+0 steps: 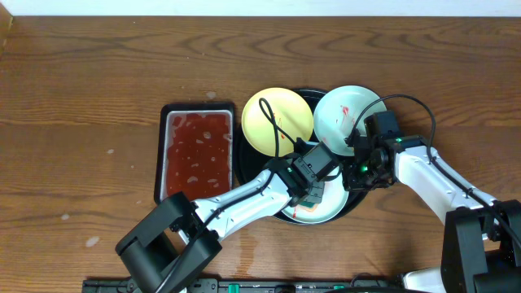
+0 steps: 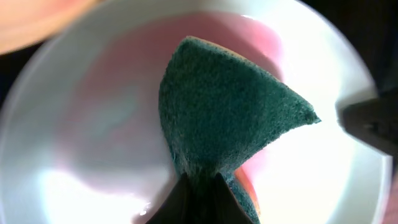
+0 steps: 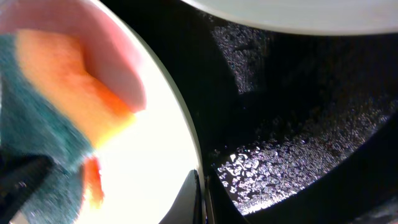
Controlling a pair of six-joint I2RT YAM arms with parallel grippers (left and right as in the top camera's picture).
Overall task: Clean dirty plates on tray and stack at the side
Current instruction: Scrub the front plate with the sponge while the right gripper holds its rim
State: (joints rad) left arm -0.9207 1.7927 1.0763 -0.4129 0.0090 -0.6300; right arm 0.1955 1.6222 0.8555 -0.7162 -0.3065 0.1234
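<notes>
While the left claw (image 2: 199, 193) clamps a sponge (image 2: 230, 106) on a plate (image 2: 93, 124), the right claw (image 3: 200, 199) pinches its rim inside the tray (image 3: 298, 124).

The tray (image 3: 298, 124) is glossy black, speckled with bright droplets. One plate (image 1: 297, 114) is pale yellow; the mint plate (image 1: 332, 122) carries a red smear. The third plate (image 2: 93, 124) looks white under a pink wash. The sponge (image 2: 230, 112) is dark green over orange. The rectangular tray (image 1: 197, 155) holds red liquid (flecked pale). The table (image 1: 98, 81) is brown woodgrain.
</notes>
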